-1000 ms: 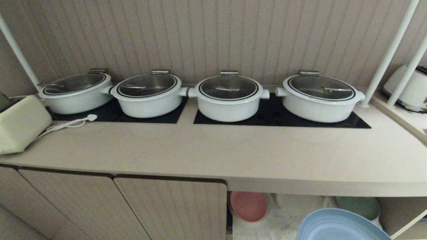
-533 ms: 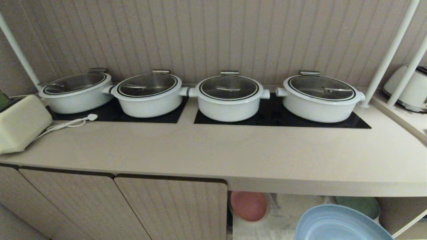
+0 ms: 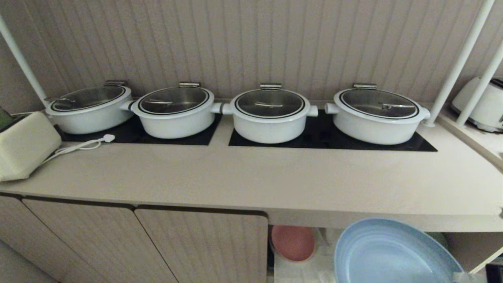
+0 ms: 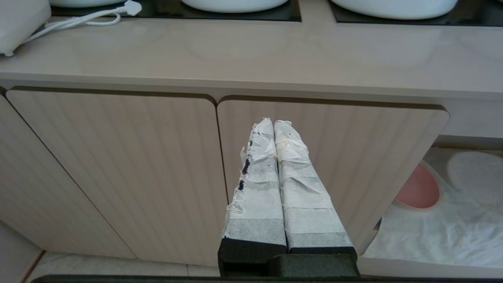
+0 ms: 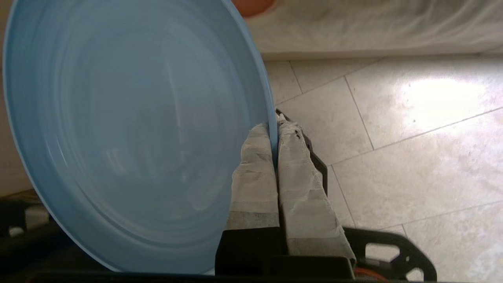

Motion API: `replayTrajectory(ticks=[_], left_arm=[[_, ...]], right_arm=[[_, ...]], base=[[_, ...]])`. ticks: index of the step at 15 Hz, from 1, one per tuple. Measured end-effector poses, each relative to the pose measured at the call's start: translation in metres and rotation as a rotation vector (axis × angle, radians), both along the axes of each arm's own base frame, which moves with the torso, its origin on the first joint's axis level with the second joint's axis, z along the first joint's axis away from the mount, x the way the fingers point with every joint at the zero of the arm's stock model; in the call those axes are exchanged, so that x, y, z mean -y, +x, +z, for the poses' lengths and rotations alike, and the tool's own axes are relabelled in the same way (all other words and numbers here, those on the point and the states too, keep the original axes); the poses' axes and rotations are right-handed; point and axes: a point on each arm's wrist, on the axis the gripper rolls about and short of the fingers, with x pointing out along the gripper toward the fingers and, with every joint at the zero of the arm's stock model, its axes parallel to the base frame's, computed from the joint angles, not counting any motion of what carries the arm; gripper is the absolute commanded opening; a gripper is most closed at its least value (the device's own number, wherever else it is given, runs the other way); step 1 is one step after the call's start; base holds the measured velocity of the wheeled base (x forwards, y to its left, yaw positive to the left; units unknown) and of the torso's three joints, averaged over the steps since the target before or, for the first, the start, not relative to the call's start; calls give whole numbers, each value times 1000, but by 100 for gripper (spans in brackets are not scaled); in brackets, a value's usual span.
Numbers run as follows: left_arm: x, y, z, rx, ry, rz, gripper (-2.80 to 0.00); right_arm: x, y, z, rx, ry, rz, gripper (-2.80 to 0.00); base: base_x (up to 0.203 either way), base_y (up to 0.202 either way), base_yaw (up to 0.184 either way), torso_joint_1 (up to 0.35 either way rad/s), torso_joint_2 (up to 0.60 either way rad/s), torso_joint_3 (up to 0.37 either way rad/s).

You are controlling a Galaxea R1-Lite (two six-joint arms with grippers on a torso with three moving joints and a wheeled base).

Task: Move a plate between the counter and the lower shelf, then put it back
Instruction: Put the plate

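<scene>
Right wrist view: the right gripper [image 5: 275,129] is clamped on the rim of the light-blue plate [image 5: 129,129], its tape-wrapped fingers [image 5: 253,169] pinching only a thin sliver of edge. The plate hangs in the air, tilted, above the tiled floor [image 5: 393,137], in front of the lower shelf [image 5: 373,27] and outside it.

In the head view the plate [image 3: 389,255] sits just below and in front of the thick front edge of the counter [image 3: 275,184], overlapping that edge.

The main risk, as I judge it, is the plate's far rim catching the underside or front edge of the counter if it is lifted straight up; it likely needs to come outward first. A second risk is slipping: the hold is on one edge only, so the plate's weight could swing or twist it out of the fingers, and it would fall to the tiles.

Open room lies on the bare front strip of counter, ahead of the four white lidded pots [image 3: 269,114] on the black hob panels [image 3: 326,139]. A pink plate [image 3: 292,243] rests inside the shelf to the left.

The left gripper [image 4: 274,124] is closed on nothing, parked facing the ribbed cabinet doors [image 4: 118,169].
</scene>
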Motion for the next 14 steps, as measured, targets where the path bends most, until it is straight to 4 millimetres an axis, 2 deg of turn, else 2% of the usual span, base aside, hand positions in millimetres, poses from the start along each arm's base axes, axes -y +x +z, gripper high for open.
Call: replayTrajectory(ticks=[3,6,10,14], left_arm=[[0,0,0,0,0,0,-280],[0,0,0,0,0,0,-280],[0,0,0,0,0,0,-280],[0,0,0,0,0,0,-280]], right_arm=[[-7,30,13,-8,-15,19,-280],[-17,71,26,-10,-26,40,-280],[-37,139,43,13,-8,76,-280],[-62,204,47,37,5,101,-280]], base=[[0,0,0,0,0,0],[0,0,0,0,0,0],[0,0,0,0,0,0],[0,0,0,0,0,0]])
